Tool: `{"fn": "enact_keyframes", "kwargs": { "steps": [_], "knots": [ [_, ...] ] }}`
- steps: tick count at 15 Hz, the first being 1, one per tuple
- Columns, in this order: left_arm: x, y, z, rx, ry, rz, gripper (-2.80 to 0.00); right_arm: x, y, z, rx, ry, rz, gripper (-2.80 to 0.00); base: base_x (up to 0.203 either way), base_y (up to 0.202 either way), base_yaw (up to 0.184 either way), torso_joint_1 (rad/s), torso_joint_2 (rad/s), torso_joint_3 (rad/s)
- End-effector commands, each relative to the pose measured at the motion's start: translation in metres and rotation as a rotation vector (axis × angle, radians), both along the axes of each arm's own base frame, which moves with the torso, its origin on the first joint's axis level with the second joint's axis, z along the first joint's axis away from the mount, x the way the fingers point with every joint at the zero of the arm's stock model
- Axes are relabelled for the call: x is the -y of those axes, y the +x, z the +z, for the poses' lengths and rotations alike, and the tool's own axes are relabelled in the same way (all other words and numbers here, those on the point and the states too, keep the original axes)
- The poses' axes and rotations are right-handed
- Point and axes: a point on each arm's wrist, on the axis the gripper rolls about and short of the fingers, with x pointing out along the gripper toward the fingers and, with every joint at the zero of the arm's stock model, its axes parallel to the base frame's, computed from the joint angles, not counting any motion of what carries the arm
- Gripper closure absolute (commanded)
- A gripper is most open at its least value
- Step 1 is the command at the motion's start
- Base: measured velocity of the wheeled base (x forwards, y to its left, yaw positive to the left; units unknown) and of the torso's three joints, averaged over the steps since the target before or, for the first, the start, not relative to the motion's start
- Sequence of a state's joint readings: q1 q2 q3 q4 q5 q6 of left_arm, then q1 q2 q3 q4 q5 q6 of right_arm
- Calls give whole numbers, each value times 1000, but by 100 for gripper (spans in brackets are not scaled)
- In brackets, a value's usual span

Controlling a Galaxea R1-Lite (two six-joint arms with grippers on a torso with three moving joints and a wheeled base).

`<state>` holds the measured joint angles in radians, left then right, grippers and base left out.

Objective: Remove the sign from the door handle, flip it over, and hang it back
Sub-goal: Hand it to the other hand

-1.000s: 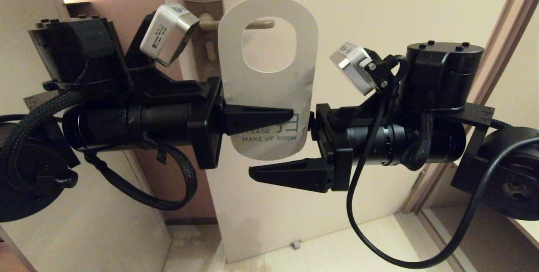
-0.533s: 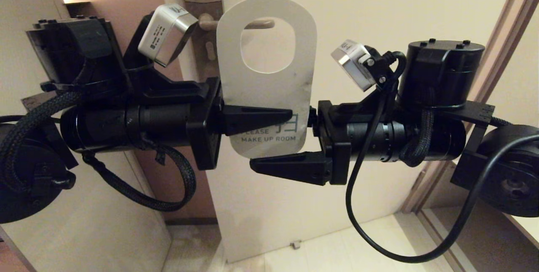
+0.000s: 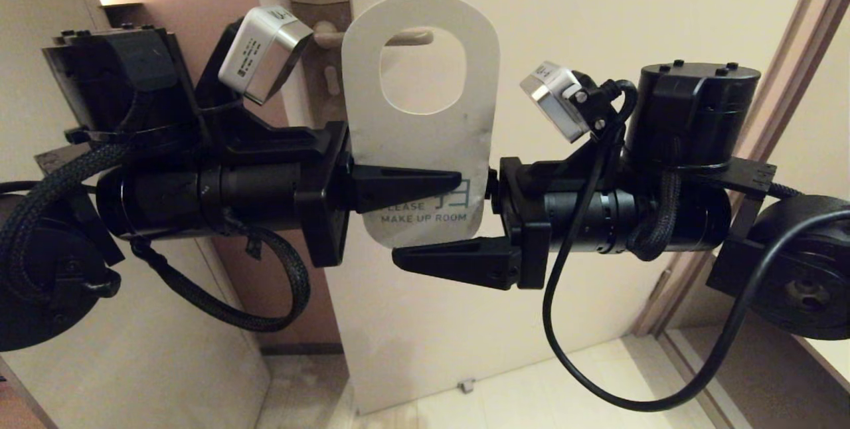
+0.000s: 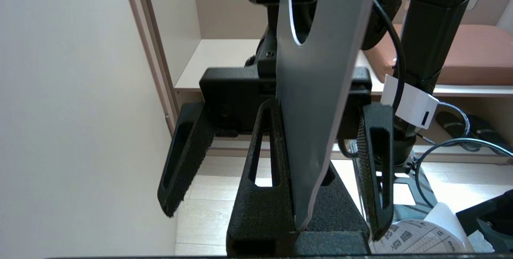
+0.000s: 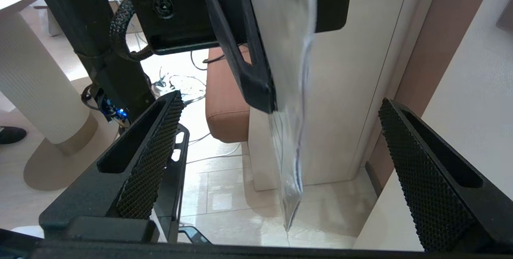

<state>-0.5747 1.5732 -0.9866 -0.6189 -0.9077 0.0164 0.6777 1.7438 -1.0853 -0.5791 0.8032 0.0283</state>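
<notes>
The left gripper (image 3: 458,180) pinches the sign (image 3: 420,130), white side out. The right gripper (image 3: 396,259) is wide open. Next, close the right gripper on the sign, then open the left.

I read "MAKE UP ROOM" on the white face of the sign (image 3: 420,143); above it "LEASE", the first letter hidden behind my left gripper (image 3: 425,183). Small print on the left wrist camera label (image 3: 255,50) and on crumpled paper (image 4: 417,239): too small to read
</notes>
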Motion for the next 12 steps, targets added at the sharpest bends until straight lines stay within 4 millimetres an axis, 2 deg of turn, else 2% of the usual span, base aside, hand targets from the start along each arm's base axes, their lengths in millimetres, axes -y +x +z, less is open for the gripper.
{"fn": "enact_keyframes", "kwargs": {
  "steps": [1, 12],
  "knots": [
    [0, 1, 0, 3, -2, -4, 0, -1, 0, -1, 1, 1, 6, -280, 0, 0, 0, 0, 0, 0],
    [0, 1, 0, 2, -1, -3, 0, -2, 2, -2, -2, -2, 6, -280, 0, 0, 0, 0, 0, 0]
  ]
}}
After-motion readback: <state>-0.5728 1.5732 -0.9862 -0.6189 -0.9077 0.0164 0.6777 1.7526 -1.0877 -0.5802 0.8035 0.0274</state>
